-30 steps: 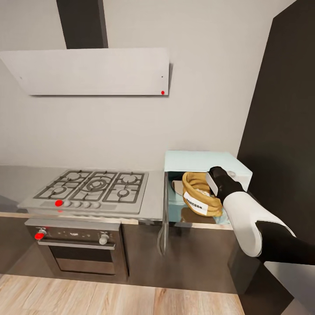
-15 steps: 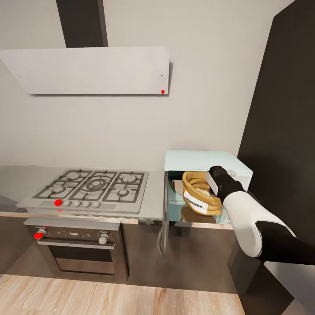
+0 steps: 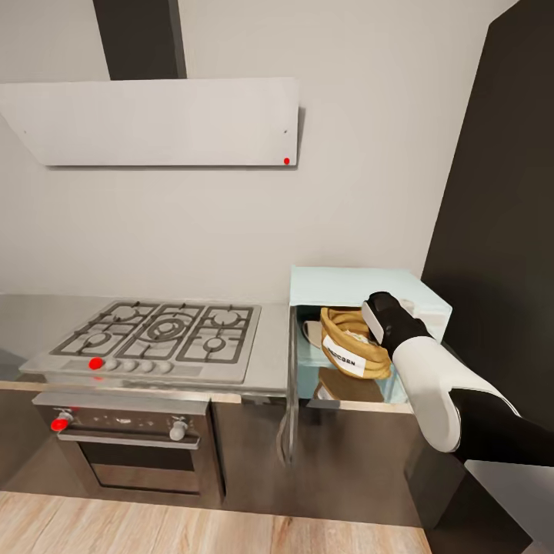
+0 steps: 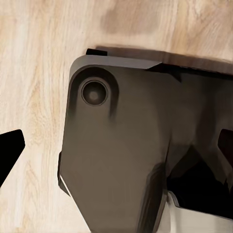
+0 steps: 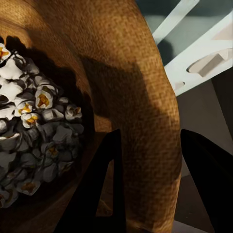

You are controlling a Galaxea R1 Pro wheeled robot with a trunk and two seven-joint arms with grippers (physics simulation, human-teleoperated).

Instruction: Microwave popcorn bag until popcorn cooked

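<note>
— Nothing among the things but the held bag has moved since a second ago; the robot itself has shifted, so the hob (image 3: 158, 331) sits lower in view. Where's the bag?

— Inside the open microwave (image 3: 362, 285), at the right end of the worktop (image 3: 265, 362). The popcorn bag (image 3: 350, 350) leans there, white kernels showing in its mouth.

— And the right hand (image 5: 148, 189)?

— Clamped on the bag's rolled rim, one finger inside, one outside. The left hand (image 4: 116, 150) hangs over the floor (image 4: 34, 73), fingers apart.

— How would it handle?

— Light and soft, I'd judge; woven cloth, so it sags. The rim is the firmest hold, kept upright or kernels spill.
</note>
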